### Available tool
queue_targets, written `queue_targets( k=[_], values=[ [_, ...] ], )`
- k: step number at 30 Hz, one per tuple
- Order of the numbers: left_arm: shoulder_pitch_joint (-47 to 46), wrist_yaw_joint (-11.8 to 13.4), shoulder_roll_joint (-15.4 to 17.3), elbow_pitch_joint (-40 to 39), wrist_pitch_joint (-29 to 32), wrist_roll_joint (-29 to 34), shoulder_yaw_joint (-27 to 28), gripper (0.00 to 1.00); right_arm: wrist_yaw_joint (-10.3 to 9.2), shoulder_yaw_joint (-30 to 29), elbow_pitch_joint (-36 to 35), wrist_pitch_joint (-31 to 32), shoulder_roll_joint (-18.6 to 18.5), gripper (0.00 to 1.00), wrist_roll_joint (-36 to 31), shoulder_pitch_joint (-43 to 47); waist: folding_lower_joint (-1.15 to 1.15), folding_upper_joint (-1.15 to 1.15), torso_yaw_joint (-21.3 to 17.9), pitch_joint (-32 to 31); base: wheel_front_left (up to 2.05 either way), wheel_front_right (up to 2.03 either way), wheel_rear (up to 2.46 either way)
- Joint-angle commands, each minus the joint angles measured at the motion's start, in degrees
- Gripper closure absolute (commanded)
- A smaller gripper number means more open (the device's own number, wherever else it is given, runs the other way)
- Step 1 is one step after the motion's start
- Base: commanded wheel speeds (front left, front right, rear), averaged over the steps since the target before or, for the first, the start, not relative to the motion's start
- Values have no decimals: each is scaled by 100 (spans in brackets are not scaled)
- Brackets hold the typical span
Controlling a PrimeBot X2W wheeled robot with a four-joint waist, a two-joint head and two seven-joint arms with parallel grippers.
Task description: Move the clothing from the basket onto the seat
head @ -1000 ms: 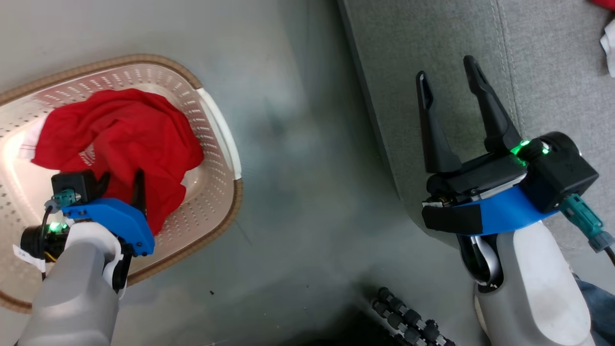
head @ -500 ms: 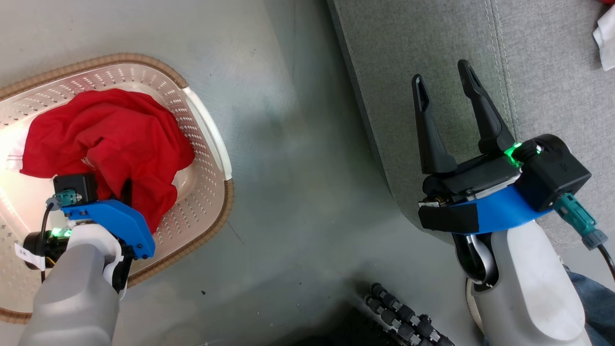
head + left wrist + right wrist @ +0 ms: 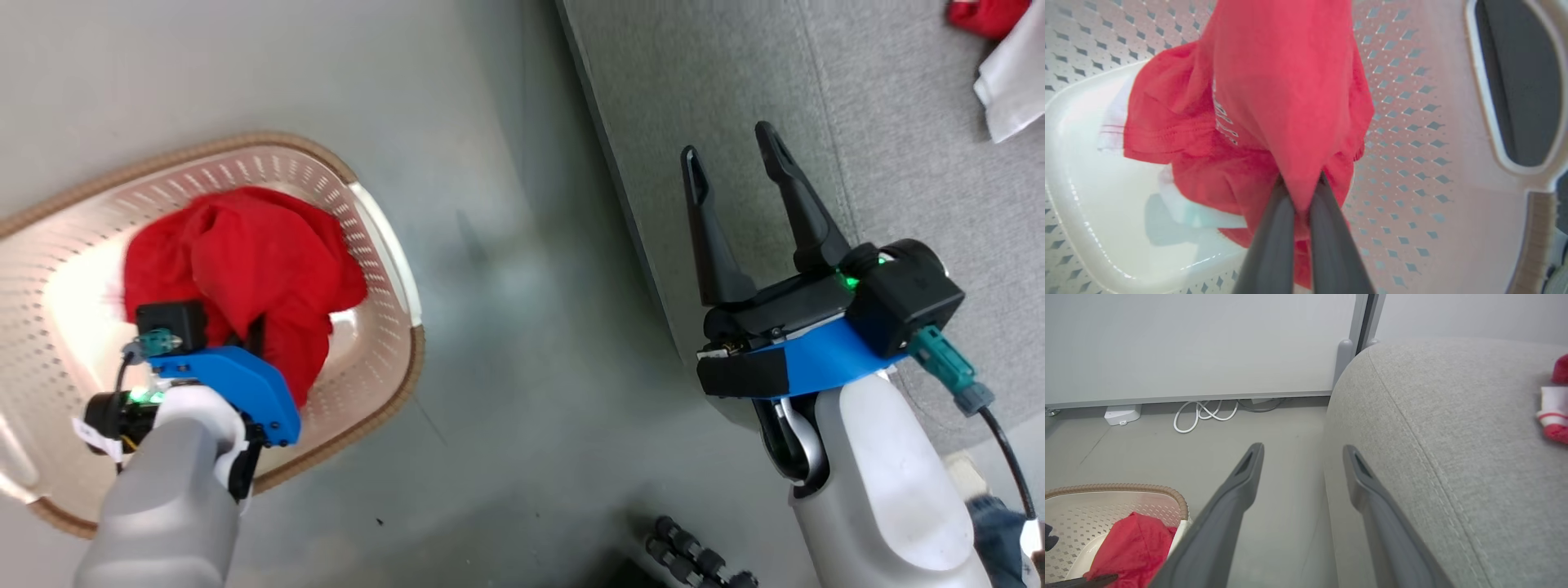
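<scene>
Clothing: a soft bright red sports garment with small white print and a white panel at one hem, bunched in a heap. One fold was pinched between the fingertips of the left pincer and drawn up into a taut ridge. The rest of the clothing drooped onto the bottom of the basket, just beyond those fingertips.
Left gripper: two long dark fingers with the jaws almost together, clamped on the red fold. In the head view the left gripper was over the near part of the basket, with its blue bracket and pale forearm closer to the camera.
Basket: a cream-white plastic laundry basket with perforated sides and a brown woven-look rim, standing on the floor at the robot's left. The red heap lay inside it, toward the side with the white handle.
Floor: smooth and grey, a bare strip between the basket and the seat.
Right gripper: two long dark fingers spread wide with nothing between them. It hovered at the front edge of the seat, well apart from the basket.
Seat: a large light grey fabric-upholstered sofa cushion with a rounded edge and a stitched seam, at the robot's right.
Other garments: red and white pieces lay on the far part of the seat, well apart from both pincers.
Back wall: pale and plain. A looped white cable and a small white box lay on the floor at its foot.
</scene>
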Motion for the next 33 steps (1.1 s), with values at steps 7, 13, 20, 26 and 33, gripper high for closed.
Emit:
queue_targets(
  k=[7,13,20,26,33],
  values=[
    [54,-96,-334,-64,-184,153,-402,100,-4,15,276,214,2,0,-226,231,0,0,799,-1549,0,0,0],
    [231,-127,-586,-303,-174,77,-907,100,-4,-17,365,527,0,0,-444,564,0,0,1304,-2617,0,0,0],
    [288,-126,-641,-1007,-198,-185,-1860,100,-4,-4,310,873,1,0,-541,1004,0,0,1717,-3491,0,0,0],
    [202,-127,-653,-1676,-170,-743,-2513,100,-4,7,240,1036,1,0,-534,1338,0,0,1949,-4136,0,0,0],
    [-94,-127,-652,-2476,-25,-1422,-3146,100,-4,142,175,1191,0,0,-417,1585,0,0,2064,-4665,0,0,0]
  ],
)
